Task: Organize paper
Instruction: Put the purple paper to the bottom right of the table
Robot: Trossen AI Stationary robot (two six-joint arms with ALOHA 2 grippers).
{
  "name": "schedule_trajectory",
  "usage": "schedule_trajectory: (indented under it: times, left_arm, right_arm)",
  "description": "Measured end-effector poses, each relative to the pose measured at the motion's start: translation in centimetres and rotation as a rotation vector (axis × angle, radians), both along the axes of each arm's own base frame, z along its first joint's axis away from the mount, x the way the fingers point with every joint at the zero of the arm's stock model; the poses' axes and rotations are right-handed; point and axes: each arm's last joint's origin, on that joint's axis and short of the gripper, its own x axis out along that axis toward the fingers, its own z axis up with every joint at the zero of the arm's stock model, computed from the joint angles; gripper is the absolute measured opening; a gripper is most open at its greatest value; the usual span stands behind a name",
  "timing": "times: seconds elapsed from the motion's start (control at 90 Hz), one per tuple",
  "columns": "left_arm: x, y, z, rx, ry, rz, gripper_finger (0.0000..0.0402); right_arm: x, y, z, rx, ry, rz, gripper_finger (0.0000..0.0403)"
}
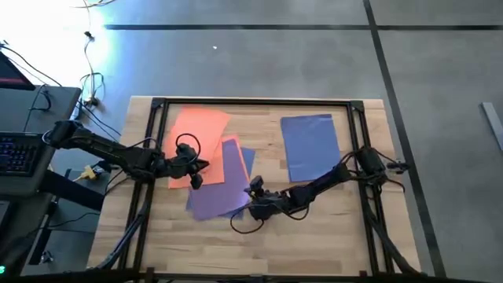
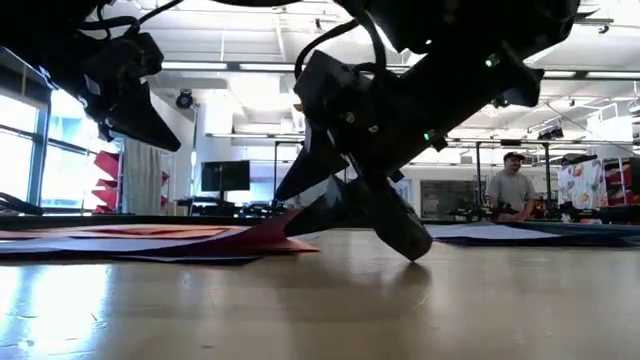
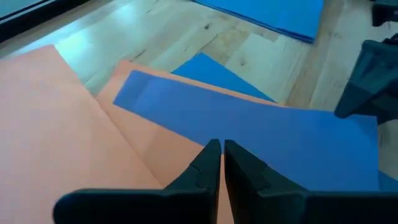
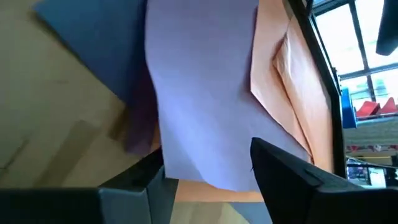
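A purple sheet lies slantwise at the table's middle, over an orange sheet and a blue sheet. A stack of blue paper lies flat at the far right. My left gripper is shut and hovers over the purple sheet's left edge, raised off the table in the low view. My right gripper is open at the purple sheet's near right edge, which reaches in between its fingers. My right gripper comes at the purple sheet's near right edge low and slanting from the table's right. That edge lies between the two spread fingers and rises off the table. One fingertip is down on the wood. Which finger touches the sheet I cannot tell.
A black frame runs around the tabletop. Bare wood lies along the near edge. A desk with a keyboard stands off the table's left side. A person stands far back in the room.
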Motion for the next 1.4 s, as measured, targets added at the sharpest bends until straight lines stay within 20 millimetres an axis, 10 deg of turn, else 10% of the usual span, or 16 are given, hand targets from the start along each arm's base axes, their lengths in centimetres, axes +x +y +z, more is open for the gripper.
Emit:
schedule_trajectory:
  times: [0.389, 0.622, 1.0, 1.4]
  left_arm:
    - [0.0, 0.0, 0.0, 0.001, 0.001, 0.001, 0.0000]
    - [0.0, 0.1, 0.0, 0.028, 0.002, 0.019, 0.0000]
    - [0.0, 0.1, 0.0, 0.025, 0.000, 0.023, 0.0000]
    - [0.0, -0.1, 0.0, -0.016, -0.019, 0.032, 0.0000]
  right_arm:
    - [0.5, -0.4, 0.1, 0.018, 0.018, 0.145, 0.0013]
    - [-0.5, 2.2, 3.0, -0.024, -0.097, 0.092, 0.0000]
    - [-11.2, 7.4, 11.7, 0.404, 0.003, -0.135, 0.0000]
    - [-18.3, 17.1, 7.2, 0.789, 0.350, -0.041, 0.0000]
